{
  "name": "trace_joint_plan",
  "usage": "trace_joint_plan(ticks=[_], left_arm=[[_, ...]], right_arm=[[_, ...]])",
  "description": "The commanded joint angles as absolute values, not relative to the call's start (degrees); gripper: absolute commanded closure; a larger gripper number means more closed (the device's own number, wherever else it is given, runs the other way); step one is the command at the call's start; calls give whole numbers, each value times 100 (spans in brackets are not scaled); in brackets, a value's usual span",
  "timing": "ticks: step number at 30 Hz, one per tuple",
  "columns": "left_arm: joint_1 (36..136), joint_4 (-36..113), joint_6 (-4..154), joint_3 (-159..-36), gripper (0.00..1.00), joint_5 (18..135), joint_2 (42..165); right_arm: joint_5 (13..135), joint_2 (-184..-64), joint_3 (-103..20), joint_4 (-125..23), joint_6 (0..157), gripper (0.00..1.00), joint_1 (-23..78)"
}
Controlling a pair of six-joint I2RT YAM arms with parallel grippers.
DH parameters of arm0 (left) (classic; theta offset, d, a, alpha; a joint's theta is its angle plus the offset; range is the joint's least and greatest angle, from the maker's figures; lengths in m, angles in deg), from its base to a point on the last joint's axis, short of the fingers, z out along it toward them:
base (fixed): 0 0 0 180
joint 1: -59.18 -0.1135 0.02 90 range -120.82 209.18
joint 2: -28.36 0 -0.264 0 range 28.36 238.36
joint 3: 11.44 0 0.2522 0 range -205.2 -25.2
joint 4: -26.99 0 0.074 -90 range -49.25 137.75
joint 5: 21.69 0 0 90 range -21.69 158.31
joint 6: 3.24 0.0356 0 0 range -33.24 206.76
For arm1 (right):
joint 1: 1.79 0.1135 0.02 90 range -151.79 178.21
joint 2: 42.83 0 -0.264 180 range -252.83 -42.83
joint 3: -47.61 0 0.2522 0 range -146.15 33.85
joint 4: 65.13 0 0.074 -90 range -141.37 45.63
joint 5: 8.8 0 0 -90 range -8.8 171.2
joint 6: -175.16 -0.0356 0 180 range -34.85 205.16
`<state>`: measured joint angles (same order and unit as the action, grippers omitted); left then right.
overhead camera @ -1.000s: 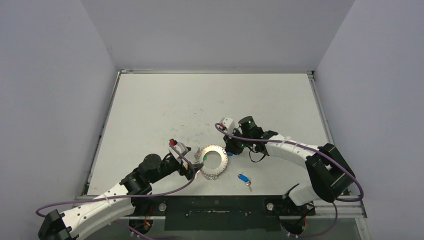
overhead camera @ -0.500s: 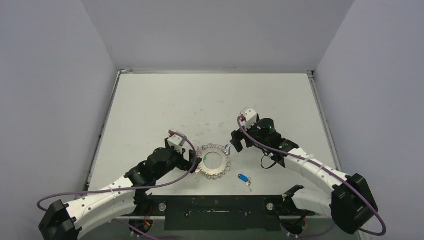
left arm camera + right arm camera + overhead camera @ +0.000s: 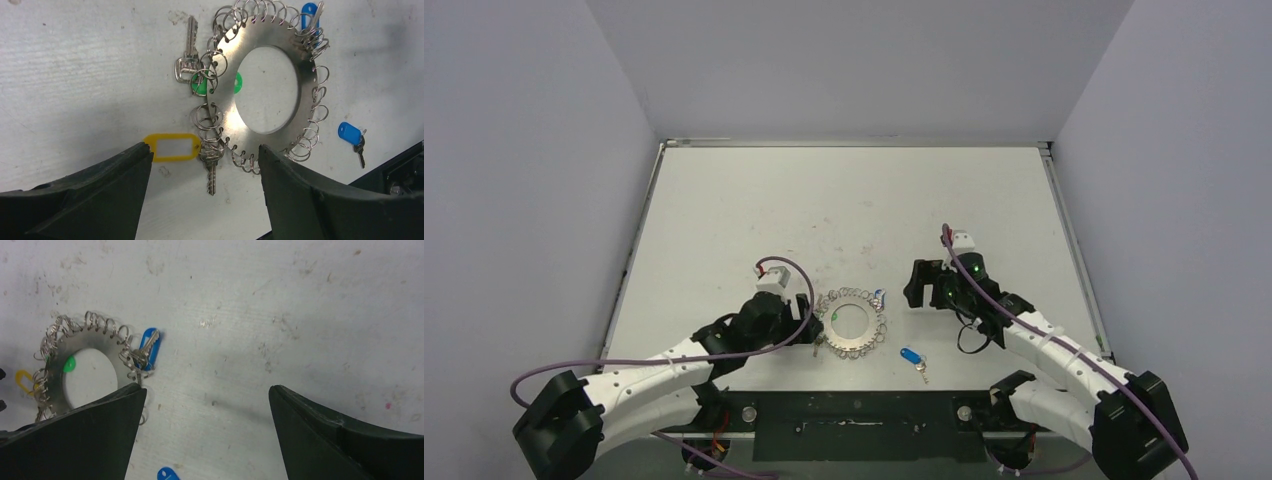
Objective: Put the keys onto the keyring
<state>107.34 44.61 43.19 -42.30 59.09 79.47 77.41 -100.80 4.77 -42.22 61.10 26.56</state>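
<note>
Top external view shows the scuffed white table [image 3: 724, 220] with the white-and-black left arm [image 3: 654, 375] and right arm [image 3: 1054, 345] reaching in from its near edge. The large silver metal keyring [image 3: 852, 322], edged with small wire loops, lies flat between them. The left gripper [image 3: 202, 150] sits just beside the ring's left edge, jaws spread wide with nothing between them. The right gripper [image 3: 206, 390] stands off to the ring's right, equally wide and empty. On the loops hang a yellow-tagged silver key [image 3: 172, 146], a green-tagged key [image 3: 236, 82] whose tag shows through the ring's hole, and a blue-tagged key [image 3: 149, 352]. A second blue-tagged key [image 3: 911, 357] lies loose on the table, near the ring but apart from it
</note>
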Motion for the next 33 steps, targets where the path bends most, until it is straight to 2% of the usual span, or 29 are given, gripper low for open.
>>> trace_joint_plan(ticks=[1,4,13,19,23,26,33], left_arm=[[10648,4426,3418,-4468,29,6076,8191],[10516,4225,3318,-4400,43,6269,8408],[9875,3976,3362,-4387,50,6805,8956],[9764,4346,3793,-4460,51,6757,8644],[9742,4698,4090,-4462,51,6656,8155],[9725,5017,4191,-4453,49,6514,7683],[9602,5498,4389,-4411,29,6689,6757]], right_arm=[[6956,-10088,897,-4532,5405,0,2664],[6519,-10391,1188,-5067,5060,5,2713],[6425,-11334,1211,-6116,4669,24,3450],[6597,-12149,789,-6453,4644,39,4033],[6486,-12623,475,-6649,4725,42,4147],[6414,-12992,109,-6624,4872,43,4238],[6363,-13401,-559,-6131,5258,40,4354]])
